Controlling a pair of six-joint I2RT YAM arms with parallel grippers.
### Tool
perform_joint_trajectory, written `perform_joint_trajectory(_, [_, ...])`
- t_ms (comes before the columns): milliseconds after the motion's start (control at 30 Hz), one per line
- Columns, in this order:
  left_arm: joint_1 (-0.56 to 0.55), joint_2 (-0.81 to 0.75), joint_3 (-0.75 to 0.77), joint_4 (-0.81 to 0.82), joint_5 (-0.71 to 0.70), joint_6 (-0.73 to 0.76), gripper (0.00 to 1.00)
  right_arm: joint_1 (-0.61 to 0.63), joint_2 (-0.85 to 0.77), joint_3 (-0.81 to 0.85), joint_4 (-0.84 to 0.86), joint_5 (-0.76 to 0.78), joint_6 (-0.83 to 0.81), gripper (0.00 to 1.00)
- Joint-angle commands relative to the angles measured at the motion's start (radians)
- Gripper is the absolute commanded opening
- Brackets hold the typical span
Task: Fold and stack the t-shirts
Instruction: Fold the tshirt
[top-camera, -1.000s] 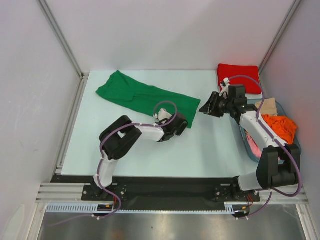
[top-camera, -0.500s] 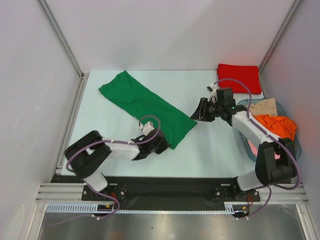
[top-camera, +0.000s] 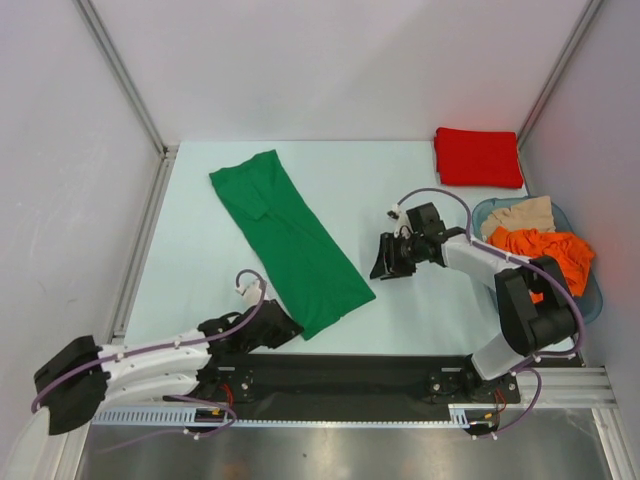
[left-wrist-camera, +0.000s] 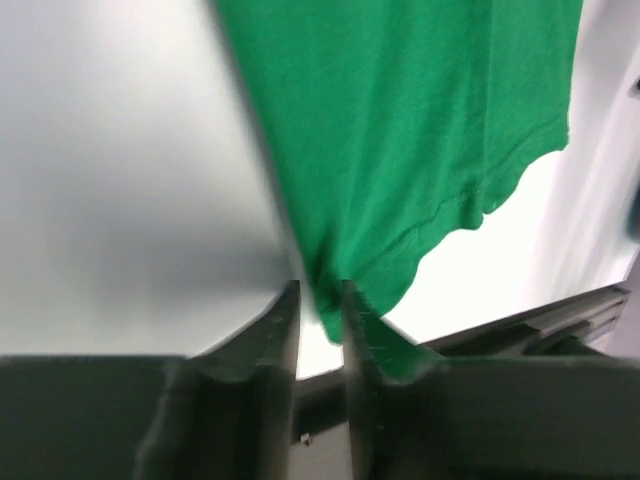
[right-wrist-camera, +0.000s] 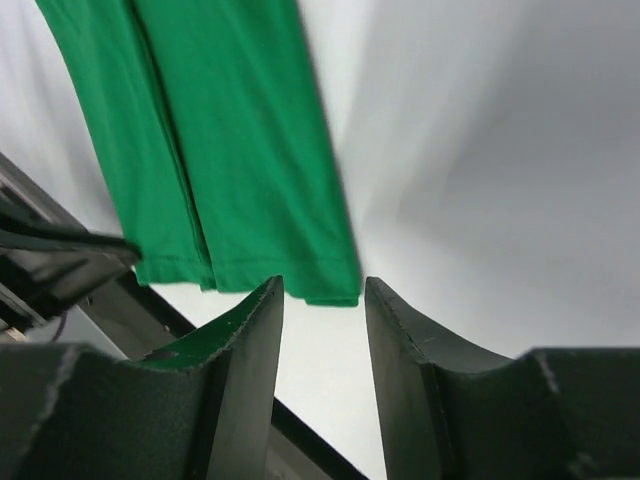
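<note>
L arm: I've got it stretched low along the near edge of the table (top-camera: 190, 270), reaching twd the middle.
L gripper (top-camera: 288, 328): sits right at the near corner of the green t-shirt (top-camera: 290, 240). On the wrist cam the fingers (left-wrist-camera: 278, 340) are nearly together w/ just a thin slit, and the shirt's corner hangs down into that slit. Can't tell if it's actually pinched or just sitting there, the view's blurry.
Green t-shirt: lies flat on the table as a long strip, folded lengthwise, running diagonally from far-left to near-centre. The hem end points at the near edge.
R gripper (top-camera: 380, 265): low over bare table just right of the green strip, aimed at it. Jaws are clearly apart w/ nothing between them. The wrist cam shows the shirt's hem just past the fingertips, not touching afaict.
Red t-shirt (top-camera: 478, 157): folded into a neat rectangle in the far-right corner, well apart from both grippers.
Basket (top-camera: 597, 290): blue, at the right edge. It holds a beige garment (top-camera: 520, 212) and an orange garment (top-camera: 545, 245), both crumpled. The R arm crosses over its near side.
</note>
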Motion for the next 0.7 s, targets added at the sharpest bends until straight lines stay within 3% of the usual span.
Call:
perform_joint_trajectory(0, [-0.011,-0.116,-0.037,-0.115,-0.038,0.017,0.3,0.016,0.007,-0.037,0.05,-0.041,-0.02,0.45])
perform_joint_trajectory(100, [-0.014,-0.165,0.003,-0.12,-0.038,0.102,0.4,0.016,0.028,-0.068,0.059,-0.058,-0.031,0.45])
perform_joint_trajectory(367, [0.012,-0.164,0.306,-0.365,-0.164,0.293,0.56,0.017,0.097,-0.106,0.115,-0.099,-0.022,0.42])
perform_joint_trajectory(500, [0.222,-0.172,0.385,-0.354,-0.118,0.421,0.59,0.017,0.142,-0.108,0.15,-0.107,-0.019,0.39])
perform_joint_trajectory(567, [0.321,-0.169,0.403,-0.302,-0.025,0.511,0.61,0.019,0.171,-0.108,0.164,-0.113,-0.013,0.36])
perform_joint_trajectory(600, [0.423,-0.163,0.409,-0.264,0.013,0.539,0.62,0.017,0.179,-0.108,0.174,-0.118,-0.013,0.3])
perform_joint_trajectory(667, [0.528,-0.117,0.437,-0.227,0.081,0.606,0.66,0.017,0.203,-0.112,0.185,-0.133,-0.011,0.22])
